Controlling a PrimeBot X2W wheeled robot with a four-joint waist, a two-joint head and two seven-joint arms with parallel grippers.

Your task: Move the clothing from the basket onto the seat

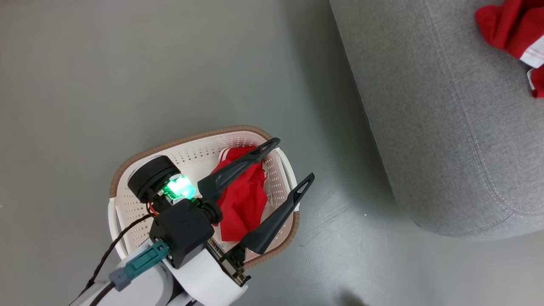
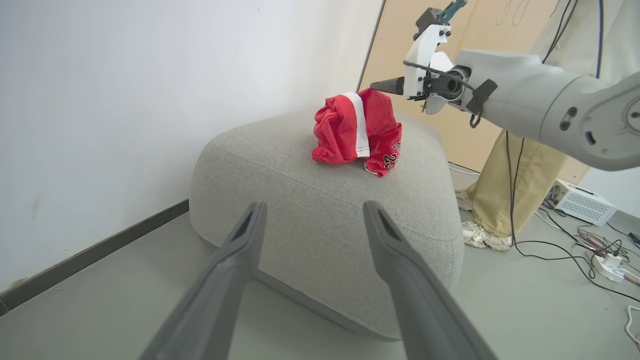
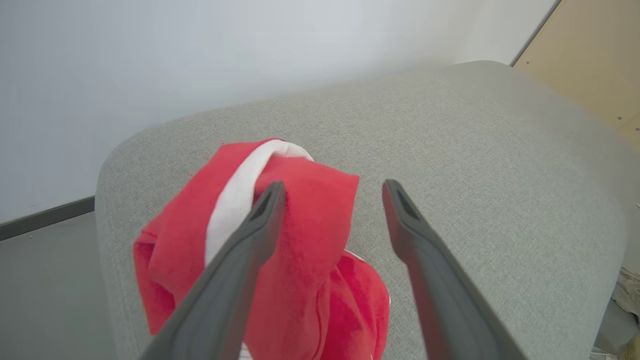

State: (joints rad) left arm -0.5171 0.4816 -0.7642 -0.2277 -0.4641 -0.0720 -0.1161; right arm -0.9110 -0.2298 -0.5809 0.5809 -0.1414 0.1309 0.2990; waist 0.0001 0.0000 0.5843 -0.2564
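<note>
Below the open left tool, one red garment sits crumpled in the basket. Looks light, limp, slippery; pinch a raised fold mid-heap. Farther off, second garment lies on the seat, right tool open over it.

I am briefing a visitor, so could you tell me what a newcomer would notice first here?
A crumpled red sports garment with a white stripe lies atop the grey ottoman, the right tool open right by it. A second red garment sits in the cream laundry basket on the floor, below the open left tool.
</note>
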